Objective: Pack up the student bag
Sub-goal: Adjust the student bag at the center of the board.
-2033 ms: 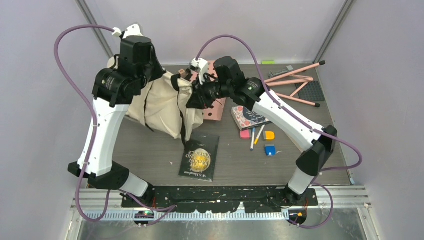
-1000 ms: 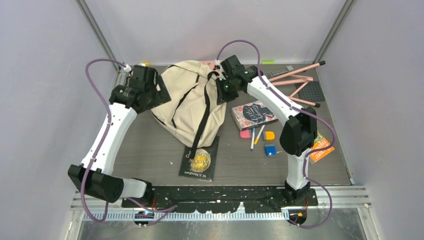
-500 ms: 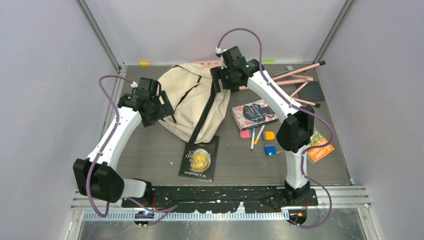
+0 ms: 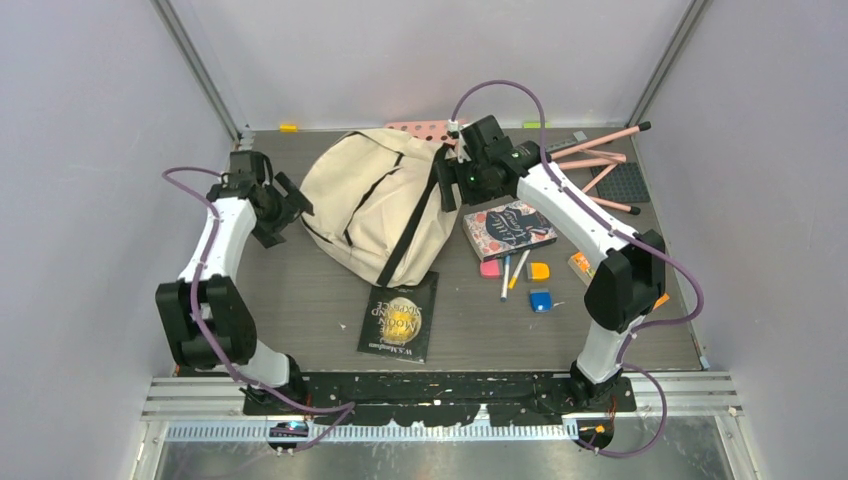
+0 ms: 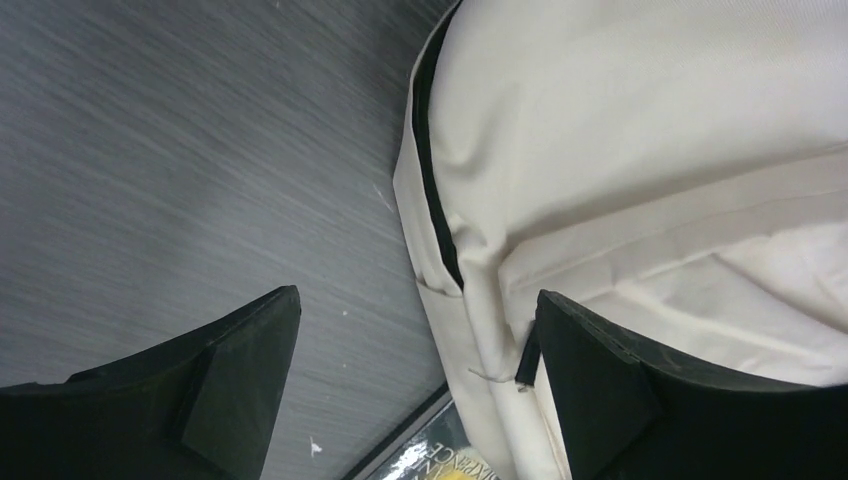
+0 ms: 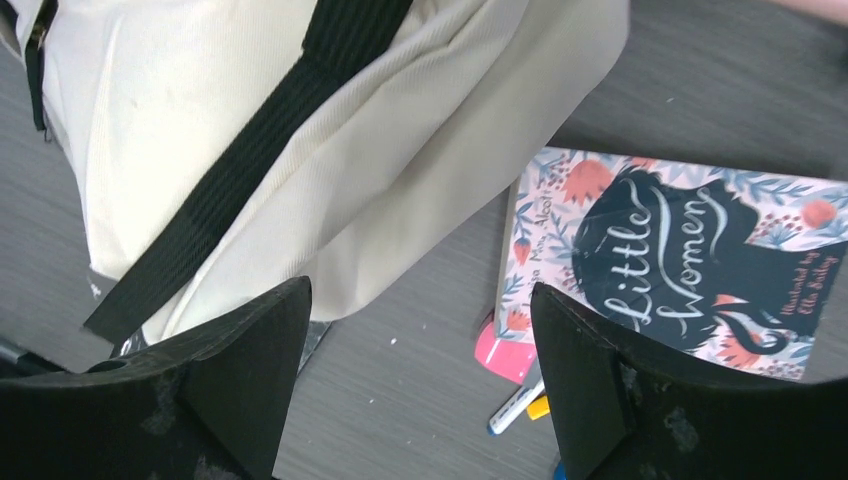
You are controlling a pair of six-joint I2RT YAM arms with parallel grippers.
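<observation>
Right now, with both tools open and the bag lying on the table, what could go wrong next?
The student bag lies slumped with no opening in view, so items may just push against fabric. Its black strap runs close under the right tool and could snag on a finger. The bag's lower edge seems to reach the black book, so tugging the bag might drag it.

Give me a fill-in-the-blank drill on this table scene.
The left gripper and the right gripper both stand ____, holding nothing. In the top view, the Little Women book lies to the ____ of the student bag. The strap across the bag is ____.
Missing: open; right; black.
</observation>
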